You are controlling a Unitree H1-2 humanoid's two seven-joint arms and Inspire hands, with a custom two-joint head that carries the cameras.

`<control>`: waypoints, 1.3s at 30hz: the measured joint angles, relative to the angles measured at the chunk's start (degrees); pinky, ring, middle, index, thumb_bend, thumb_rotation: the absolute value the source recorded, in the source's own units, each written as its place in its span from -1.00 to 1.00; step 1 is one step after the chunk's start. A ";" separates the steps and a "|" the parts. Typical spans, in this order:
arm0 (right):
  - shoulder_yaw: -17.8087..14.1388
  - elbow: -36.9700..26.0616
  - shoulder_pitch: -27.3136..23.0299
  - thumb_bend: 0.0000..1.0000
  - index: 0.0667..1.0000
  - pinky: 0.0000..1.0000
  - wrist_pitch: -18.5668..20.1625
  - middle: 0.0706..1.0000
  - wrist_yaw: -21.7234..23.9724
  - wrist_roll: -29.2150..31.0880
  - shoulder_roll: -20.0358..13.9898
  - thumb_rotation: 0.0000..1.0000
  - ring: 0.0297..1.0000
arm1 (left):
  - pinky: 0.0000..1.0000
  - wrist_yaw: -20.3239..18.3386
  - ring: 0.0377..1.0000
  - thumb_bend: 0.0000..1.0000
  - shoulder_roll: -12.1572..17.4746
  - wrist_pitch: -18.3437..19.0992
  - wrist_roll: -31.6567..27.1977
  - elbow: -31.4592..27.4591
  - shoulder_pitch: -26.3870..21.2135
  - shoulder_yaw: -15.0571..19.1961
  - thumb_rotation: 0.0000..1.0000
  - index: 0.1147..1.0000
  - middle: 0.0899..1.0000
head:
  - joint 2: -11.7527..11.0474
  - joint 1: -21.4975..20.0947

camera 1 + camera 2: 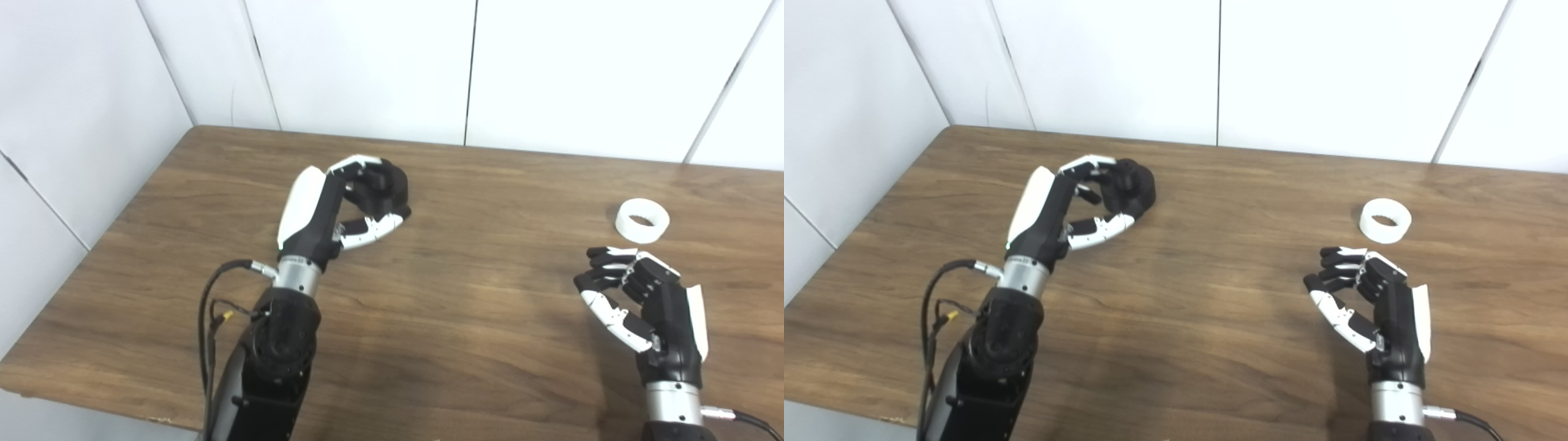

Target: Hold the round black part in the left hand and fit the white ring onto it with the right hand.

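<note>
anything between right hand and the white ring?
Nothing: bare table between the right hand and white ring. Clear in both eye views.

Wooden table (465,318), white ring (642,220) and round black part (1134,184) on it.

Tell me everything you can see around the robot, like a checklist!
Surface: brown wooden table, bare in the middle.
Job's things: round black part at the far left, wrapped by the left hand; whether it is lifted off the table cannot be told. White ring lies flat at the far right, untouched.
Clutter: nothing seen.
Hands: left hand closed around the black part. Right hand empty, fingers curled but apart, just short of the ring.
Cables: black cable loops beside the left forearm; another leaves the right wrist.
Surroundings: white wall panels behind and to the left.
</note>
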 measured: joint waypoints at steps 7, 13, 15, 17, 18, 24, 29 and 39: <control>-0.22 -0.03 0.01 0.01 -0.07 -0.16 0.01 0.20 0.01 0.04 -0.06 -0.69 0.01 | 0.39 -0.10 0.63 0.41 1.96 0.59 2.90 4.82 -2.59 -0.37 -0.20 0.59 0.69 | -0.09 0.00; -0.34 -0.02 0.01 0.01 -0.07 -0.15 0.00 0.21 0.01 0.03 -0.29 -0.69 0.02 | 0.37 0.64 0.69 0.57 2.72 0.30 5.55 10.82 -5.70 -1.19 -0.19 0.64 0.75 | -0.26 0.09; -0.34 -0.03 0.01 0.01 -0.07 -0.14 0.00 0.22 0.01 0.16 -0.28 -0.69 0.02 | 0.45 1.36 0.75 0.64 2.70 0.06 6.31 13.48 -6.76 -1.83 -0.14 0.66 0.80 | -0.26 0.00; -0.34 -0.03 0.01 0.01 -0.07 -0.14 0.00 0.22 0.01 0.18 -0.28 -0.69 0.02 | 0.58 2.54 0.81 0.66 2.58 -0.19 6.96 16.32 -7.69 -2.41 -0.10 0.67 0.84 | -0.26 0.00; -0.34 -0.03 0.00 0.01 -0.07 -0.14 0.00 0.22 0.01 0.18 -0.28 -0.69 0.02 | 0.64 2.81 0.84 0.66 2.57 -0.23 7.39 17.50 -8.09 -2.55 -0.09 0.68 0.85 | -0.35 -0.09; -0.34 -0.07 0.02 0.01 -0.07 -0.15 0.01 0.22 0.02 0.21 -0.28 -0.69 0.03 | 0.93 5.59 0.98 0.76 2.82 -0.52 8.85 25.04 -10.76 -3.45 0.01 0.70 0.94 | -0.18 -0.44; -0.37 -0.08 0.04 0.01 -0.07 -0.14 0.00 0.23 0.03 0.24 -0.31 -0.69 0.04 | 1.00 7.23 1.00 0.81 3.65 -0.67 10.05 29.83 -12.37 -4.50 0.06 0.72 0.99 | -0.09 -0.44; -0.65 -0.09 0.08 0.01 -0.07 -0.15 0.01 0.23 0.03 0.30 -0.43 -0.69 0.03 | 1.00 8.41 1.00 0.89 4.56 1.65 12.32 36.44 -15.09 -5.96 0.10 0.80 1.00 | -0.18 -0.79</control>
